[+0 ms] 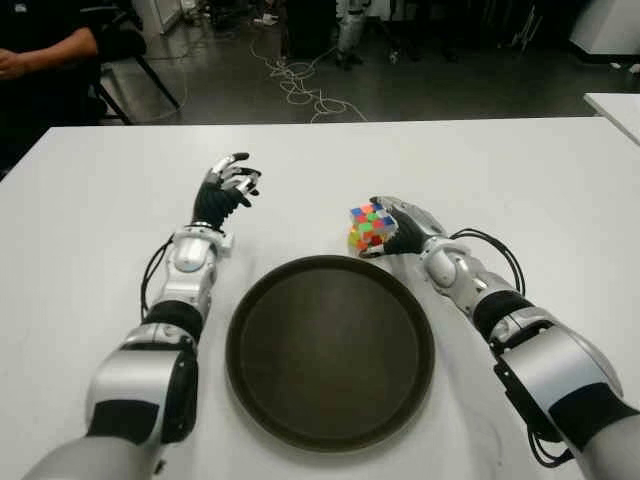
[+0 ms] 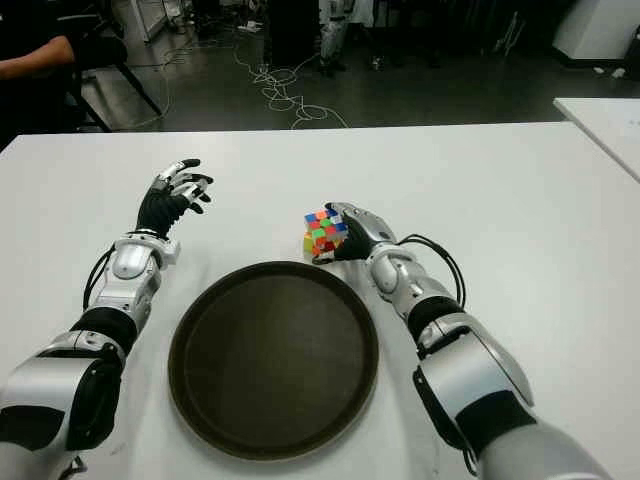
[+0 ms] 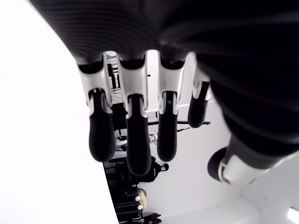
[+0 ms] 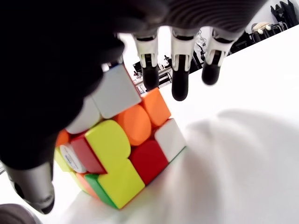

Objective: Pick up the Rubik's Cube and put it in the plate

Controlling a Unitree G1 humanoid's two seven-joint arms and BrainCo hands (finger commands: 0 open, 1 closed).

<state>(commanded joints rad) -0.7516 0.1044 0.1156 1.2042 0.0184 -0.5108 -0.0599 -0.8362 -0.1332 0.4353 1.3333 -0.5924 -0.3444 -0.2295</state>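
Observation:
The Rubik's Cube (image 1: 364, 228), in mixed bright colours, stands on the white table (image 1: 90, 210) just past the far rim of the round dark brown plate (image 1: 330, 350). My right hand (image 1: 398, 226) is up against the cube's right side, palm facing it. In the right wrist view the fingers (image 4: 180, 84) reach straight past the cube (image 4: 117, 154) and the thumb (image 4: 32, 191) hangs beside it; they are not closed on it. My left hand (image 1: 228, 186) is raised left of the cube, fingers loosely spread and holding nothing. The plate is bare.
A seated person's arm (image 1: 40, 55) shows beyond the table's far left corner. Cables (image 1: 300, 85) lie on the dark floor behind. A second white table (image 1: 615, 105) stands at the far right.

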